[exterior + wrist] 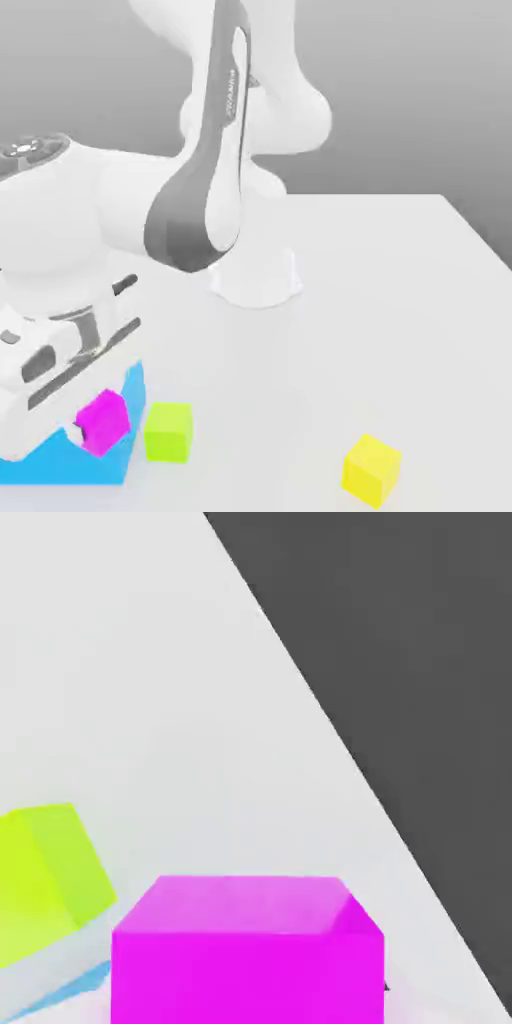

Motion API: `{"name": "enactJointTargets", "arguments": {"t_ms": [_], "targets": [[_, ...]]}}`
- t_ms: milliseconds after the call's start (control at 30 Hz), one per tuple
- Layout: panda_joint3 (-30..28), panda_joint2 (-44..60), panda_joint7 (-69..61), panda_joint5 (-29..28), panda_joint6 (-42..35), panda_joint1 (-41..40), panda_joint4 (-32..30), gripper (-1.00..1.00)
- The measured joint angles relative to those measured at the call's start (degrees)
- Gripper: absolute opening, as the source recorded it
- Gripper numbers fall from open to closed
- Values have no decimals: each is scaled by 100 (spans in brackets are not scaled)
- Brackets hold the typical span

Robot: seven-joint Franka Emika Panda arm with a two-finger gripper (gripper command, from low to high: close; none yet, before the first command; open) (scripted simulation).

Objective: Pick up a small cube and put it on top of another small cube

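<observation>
The fingers (88, 432) are clenching the small plain magenta-pink cube (104, 420), which is sitting over a blue block (128, 420), just beside a lime-green cube (167, 432) on the white bench (380, 300); a yellow cube (371, 470) is lying well apart.

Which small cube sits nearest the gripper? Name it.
The magenta-pink cube, right at the gripper. The lime-green cube sits beside it toward the exterior view's right; the yellow cube lies farther right.
</observation>
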Motion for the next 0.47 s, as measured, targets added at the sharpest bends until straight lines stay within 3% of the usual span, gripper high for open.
{"name": "enactJointTargets", "arguments": {"t_ms": [200,333,367,467], "targets": [[-184,-1083,-1577,-958,-499,-465,-349,-100],[-145,-715,-2112,-767,80,-475,-555,-100],[-107,-543,-2202,-660,284,-514,-603,100],[-107,-543,-2202,-660,284,-515,-603,100]]}}
